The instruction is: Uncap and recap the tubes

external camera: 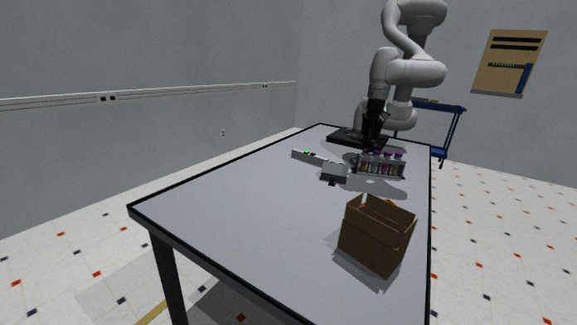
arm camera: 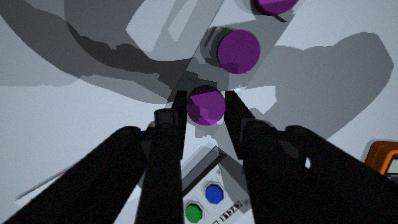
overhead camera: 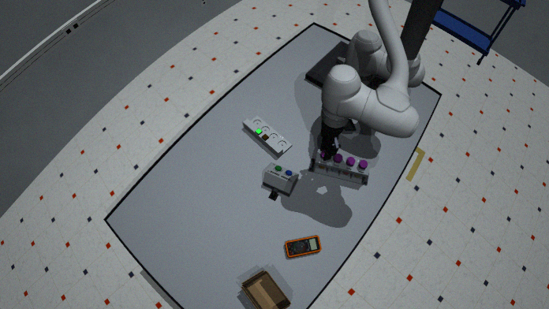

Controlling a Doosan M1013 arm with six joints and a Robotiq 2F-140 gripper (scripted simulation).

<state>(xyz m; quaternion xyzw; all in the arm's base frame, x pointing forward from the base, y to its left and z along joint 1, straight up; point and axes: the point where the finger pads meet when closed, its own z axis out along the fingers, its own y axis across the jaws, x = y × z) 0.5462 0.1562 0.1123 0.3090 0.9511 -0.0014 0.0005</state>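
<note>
My gripper (overhead camera: 328,151) (external camera: 370,146) (arm camera: 205,105) is shut on a purple cap (arm camera: 206,106). It holds the cap over the end tube of the tube rack (overhead camera: 340,171) (external camera: 379,169) (arm camera: 272,35), the end nearest the key housing. I cannot tell whether the cap touches the tube, which is hidden below it. Three other purple caps (overhead camera: 337,158) (overhead camera: 350,161) (overhead camera: 363,164) sit on their tubes; the nearest also shows in the wrist view (arm camera: 239,51). The cap tray (overhead camera: 250,127) (external camera: 298,154) shows empty nests and a lit green lamp (overhead camera: 258,131) (external camera: 307,152).
The key housing (overhead camera: 276,182) (external camera: 335,172) with the green key (overhead camera: 278,168) (arm camera: 193,212) and the blue key (overhead camera: 289,173) (arm camera: 214,193) stands beside the rack. An orange multimeter (overhead camera: 303,246) (arm camera: 387,157) and an open cardboard box (overhead camera: 265,292) (external camera: 375,234) lie toward the table's far end.
</note>
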